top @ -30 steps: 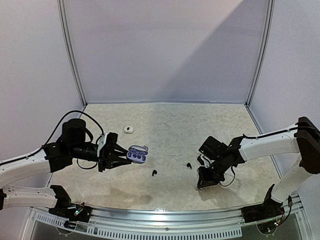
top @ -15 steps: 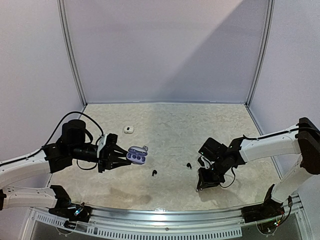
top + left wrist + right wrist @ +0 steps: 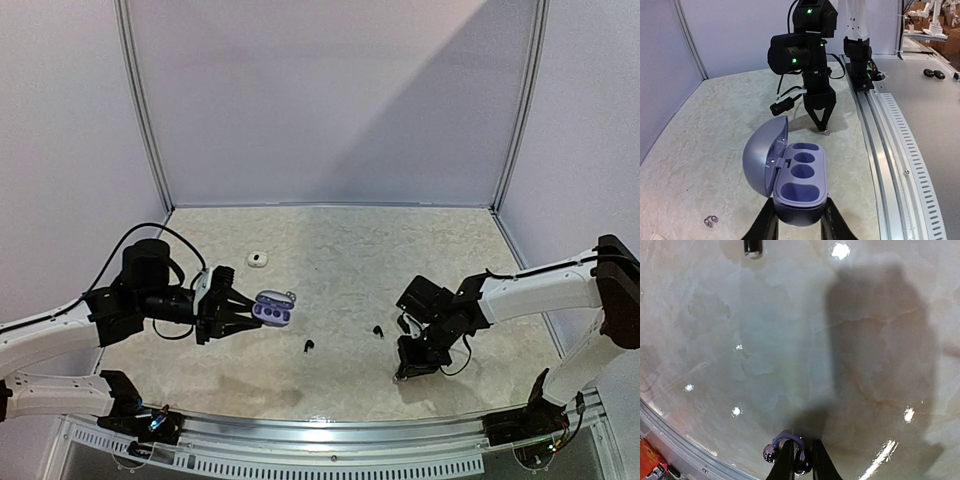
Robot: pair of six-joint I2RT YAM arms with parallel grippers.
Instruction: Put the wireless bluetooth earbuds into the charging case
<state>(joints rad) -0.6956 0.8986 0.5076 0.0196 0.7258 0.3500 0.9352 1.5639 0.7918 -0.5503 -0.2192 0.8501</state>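
Observation:
My left gripper (image 3: 245,312) is shut on the base of the lavender charging case (image 3: 273,309), holding it above the table's left side. In the left wrist view the case (image 3: 800,180) has its lid (image 3: 762,157) swung open, its hollows are empty, and my fingers (image 3: 765,226) clamp its sides. My right gripper (image 3: 402,376) points down at the table near the front right. In the right wrist view its jaws (image 3: 803,460) are shut on one dark ball of a purple clip-shaped earbud (image 3: 771,453); the other ball sticks out to the left.
Two black earbuds (image 3: 308,346) (image 3: 378,331) lie on the marble table between the arms. A small white object (image 3: 258,259) sits further back on the left. A silvery pair (image 3: 711,220) shows just past the case's upper right edge in the top view. The front metal rail (image 3: 330,430) is close to the right gripper.
The right gripper's jaws have drawn together around the earbud's ball at the table. The left arm and the open case have stayed put.

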